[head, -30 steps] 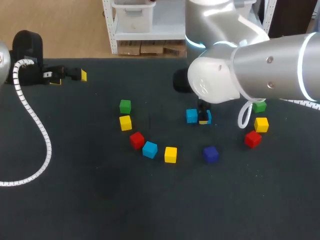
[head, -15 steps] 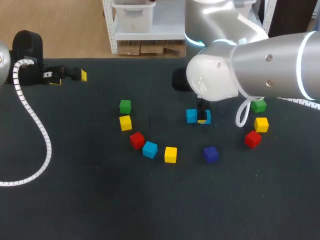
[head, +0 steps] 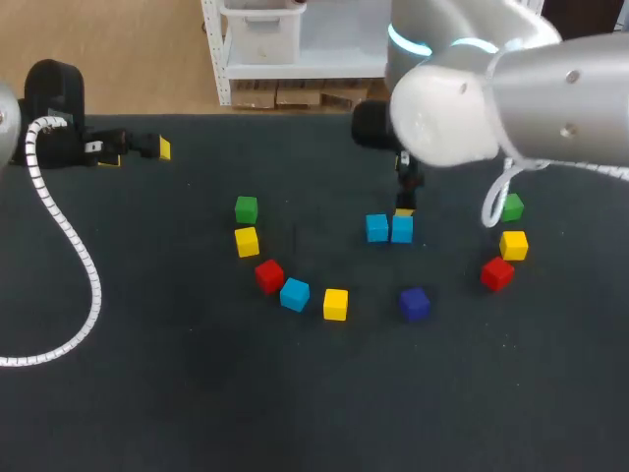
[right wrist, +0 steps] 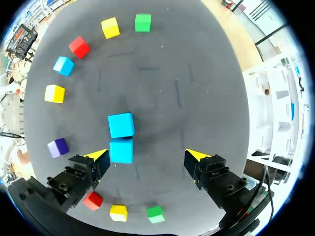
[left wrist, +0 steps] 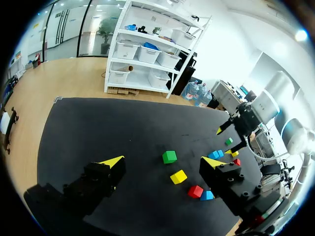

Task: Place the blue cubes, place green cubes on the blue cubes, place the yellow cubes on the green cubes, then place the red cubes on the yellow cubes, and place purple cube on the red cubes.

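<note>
Black table (head: 197, 393) | right pincer (right wrist: 146, 154) spread, its gap shown wrist-view only | left pincer (left wrist: 163, 161) spread

Head view looks down from behind — right wrist straight above the shared blue cubes (right wrist: 121, 125).

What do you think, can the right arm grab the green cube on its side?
Probably yes: the right pincer hangs open and empty nearby, and the green cube stands apart from the yellow cube beside it.
</note>
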